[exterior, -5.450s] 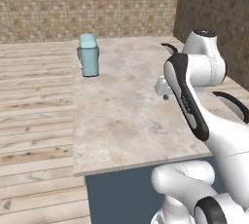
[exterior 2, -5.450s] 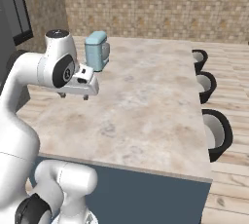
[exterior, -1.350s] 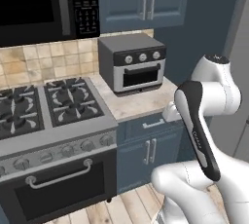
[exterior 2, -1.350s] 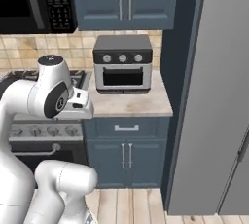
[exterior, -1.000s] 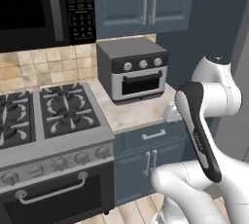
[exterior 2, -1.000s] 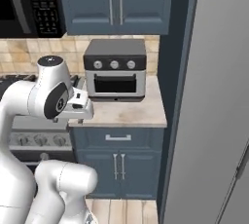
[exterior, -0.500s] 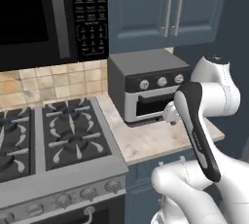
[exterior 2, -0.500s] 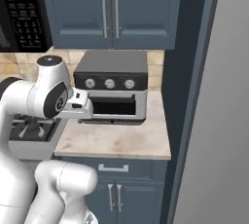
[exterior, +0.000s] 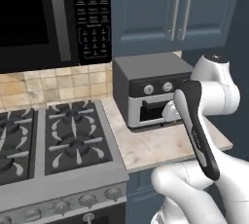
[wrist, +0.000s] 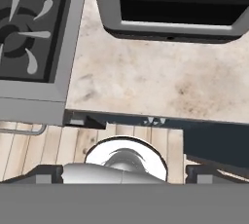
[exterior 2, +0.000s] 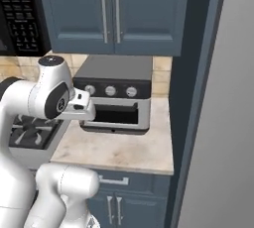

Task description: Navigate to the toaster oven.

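The toaster oven is a dark grey box with a silver front, round knobs and a dark glass door. It stands on the beige stone counter directly ahead of me, under the blue wall cabinets. In the right base view the toaster oven sits just behind my hand. My gripper hangs over the counter in front of the oven door, pointing down. In the hand view the toaster oven fills the top edge, and the gripper is open with nothing between its widely spread fingertips.
A large black microwave hangs over the gas stove to the left of the oven. A tall grey panel walls off the right side. Blue base cabinets stand under the counter, with wooden floor below.
The whole picture has shifted because the base has driven from an island counter to this wall of cabinets. It has closed in until the toaster oven looms large. The arm's pose is slightly lower.
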Controlling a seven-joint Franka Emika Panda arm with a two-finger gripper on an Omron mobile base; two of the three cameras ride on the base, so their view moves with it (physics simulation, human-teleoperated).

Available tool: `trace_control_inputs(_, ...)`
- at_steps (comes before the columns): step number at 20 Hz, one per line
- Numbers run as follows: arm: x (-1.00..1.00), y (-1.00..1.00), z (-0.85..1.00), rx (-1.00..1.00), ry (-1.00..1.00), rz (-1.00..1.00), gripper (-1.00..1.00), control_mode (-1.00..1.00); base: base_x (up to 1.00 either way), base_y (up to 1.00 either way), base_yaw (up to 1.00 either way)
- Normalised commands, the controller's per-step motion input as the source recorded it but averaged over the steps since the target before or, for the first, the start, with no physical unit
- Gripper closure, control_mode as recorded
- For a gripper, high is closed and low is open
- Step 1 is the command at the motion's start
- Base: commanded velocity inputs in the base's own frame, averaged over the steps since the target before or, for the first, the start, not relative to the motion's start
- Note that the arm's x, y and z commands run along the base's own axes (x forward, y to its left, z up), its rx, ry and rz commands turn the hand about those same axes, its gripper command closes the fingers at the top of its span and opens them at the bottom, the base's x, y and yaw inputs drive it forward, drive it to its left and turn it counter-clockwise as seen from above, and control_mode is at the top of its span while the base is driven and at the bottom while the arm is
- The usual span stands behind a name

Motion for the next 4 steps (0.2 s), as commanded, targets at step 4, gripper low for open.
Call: trace_control_inputs(4,0.0,0.0,0.0,0.0,0.0,0.0,-1.0,1.0,0.48,-0.55,0.08)
